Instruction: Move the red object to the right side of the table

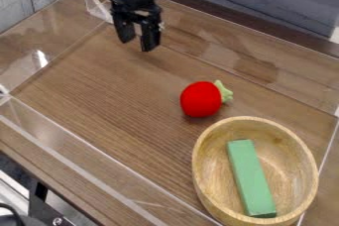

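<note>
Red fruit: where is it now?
In the camera view, the red fruit sits on the table, right of centre, just above the rim of the wooden bowl and not in it.

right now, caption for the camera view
Red toy beside the bowl, green block inside, gripper up the table

The round toy fruit [201, 99] lies on the counter [113, 96], right of centre, just beyond the bowl [208, 175] at the near right, which holds the rectangular block [251, 178].
</note>
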{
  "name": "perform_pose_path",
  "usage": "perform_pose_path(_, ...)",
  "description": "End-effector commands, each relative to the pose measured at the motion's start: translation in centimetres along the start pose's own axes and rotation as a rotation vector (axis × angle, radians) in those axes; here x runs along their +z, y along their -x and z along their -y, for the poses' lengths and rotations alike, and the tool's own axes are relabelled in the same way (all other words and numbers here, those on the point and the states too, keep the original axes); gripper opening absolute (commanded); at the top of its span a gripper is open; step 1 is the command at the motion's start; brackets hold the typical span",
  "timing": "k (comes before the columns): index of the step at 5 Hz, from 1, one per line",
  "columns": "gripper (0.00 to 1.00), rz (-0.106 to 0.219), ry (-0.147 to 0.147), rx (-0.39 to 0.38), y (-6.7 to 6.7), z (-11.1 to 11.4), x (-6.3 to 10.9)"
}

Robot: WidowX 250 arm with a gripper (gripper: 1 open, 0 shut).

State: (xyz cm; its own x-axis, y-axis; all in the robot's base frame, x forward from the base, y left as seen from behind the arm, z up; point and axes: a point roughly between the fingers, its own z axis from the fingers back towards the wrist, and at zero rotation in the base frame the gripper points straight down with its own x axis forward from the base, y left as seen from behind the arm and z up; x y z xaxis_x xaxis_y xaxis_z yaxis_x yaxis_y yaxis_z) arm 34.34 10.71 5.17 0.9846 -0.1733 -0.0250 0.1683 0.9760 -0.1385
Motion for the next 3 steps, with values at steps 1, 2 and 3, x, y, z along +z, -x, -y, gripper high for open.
perform_pose_path(1,1.00,0.071,-0.030,-0.123,-0.1,2.5,3.1)
perform_pose_path(2,1.00,0.068,-0.021,-0.184,0.0,4.1,3.1)
perform_pose_path(3,1.00,0.068,-0.015,-0.213,-0.2,5.1,2.9)
